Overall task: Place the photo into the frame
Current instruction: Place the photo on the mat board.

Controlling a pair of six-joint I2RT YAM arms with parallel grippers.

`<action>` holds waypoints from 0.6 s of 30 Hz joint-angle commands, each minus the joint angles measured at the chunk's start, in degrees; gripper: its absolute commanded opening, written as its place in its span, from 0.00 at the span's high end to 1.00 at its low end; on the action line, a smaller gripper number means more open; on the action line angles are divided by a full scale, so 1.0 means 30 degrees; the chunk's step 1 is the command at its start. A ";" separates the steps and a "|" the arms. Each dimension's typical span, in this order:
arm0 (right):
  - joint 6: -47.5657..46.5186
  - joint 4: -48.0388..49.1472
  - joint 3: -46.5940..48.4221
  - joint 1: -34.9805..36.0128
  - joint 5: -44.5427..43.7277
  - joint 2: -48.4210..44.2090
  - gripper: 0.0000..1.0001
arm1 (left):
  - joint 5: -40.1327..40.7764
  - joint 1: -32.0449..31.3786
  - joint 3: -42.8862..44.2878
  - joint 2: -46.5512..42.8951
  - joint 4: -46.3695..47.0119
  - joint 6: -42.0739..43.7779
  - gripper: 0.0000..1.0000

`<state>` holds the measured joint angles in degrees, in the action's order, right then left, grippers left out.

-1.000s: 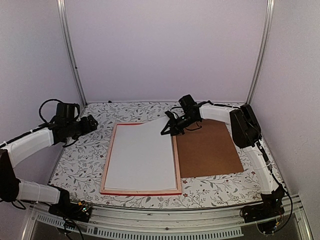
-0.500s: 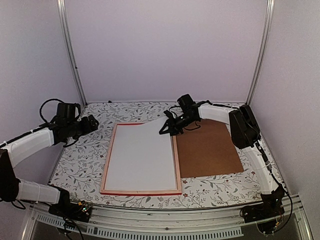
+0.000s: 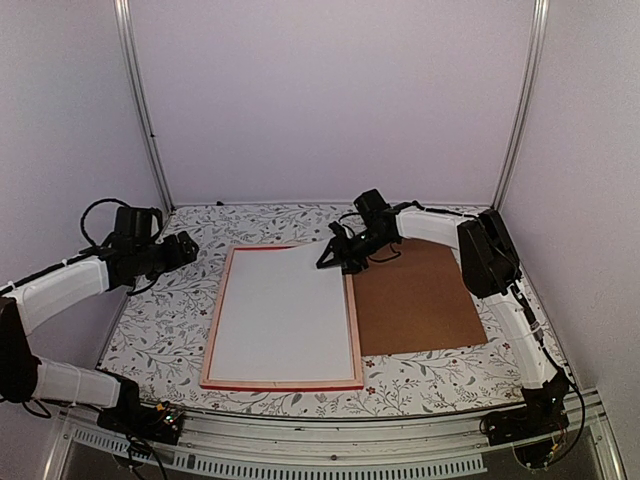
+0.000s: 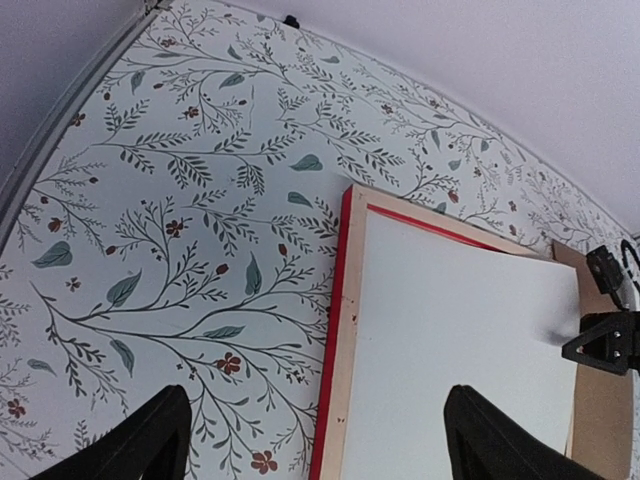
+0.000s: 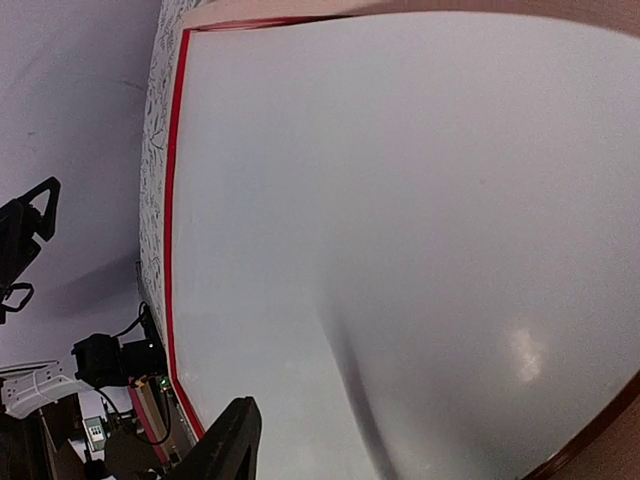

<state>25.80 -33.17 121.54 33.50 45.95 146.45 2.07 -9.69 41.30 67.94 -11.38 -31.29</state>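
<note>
Lilac walls enclose a leaf-patterned worktop where the frame lies flat at centre, red edge and pale wood rail showing. The photo rests inside it, blank white side up and filling the opening, with its far right corner riding over the far rail. The right gripper sits at that corner. Its jaws are opening to let go of the paper, though its own camera shows only one finger against the sheet. The left gripper hovers above the worktop's left side, well apart from the frame, jaws spread wide. A brown board lies just beside the frame's right rail.
</note>
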 commanded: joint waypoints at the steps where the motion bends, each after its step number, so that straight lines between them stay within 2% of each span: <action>1: -0.0408 -0.0458 0.0394 0.0114 -0.0948 -0.0614 0.47 | -0.0103 -0.0269 -0.0315 0.0011 0.0414 0.0242 0.10; 13: -0.1423 -0.1605 0.0236 0.0114 -0.3920 -0.1851 0.37 | -0.1104 -0.0279 -0.0890 -0.0003 0.1080 0.0452 0.10; 18: -0.1903 -0.1907 -0.0251 0.0114 -0.6012 -0.2837 0.33 | -0.2135 -0.0271 -0.1295 0.0021 0.1856 0.0559 0.04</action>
<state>22.26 -37.34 121.54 33.80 34.72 143.35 -1.04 -9.87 38.54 67.94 -9.13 -30.63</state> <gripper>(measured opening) 0.658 0.940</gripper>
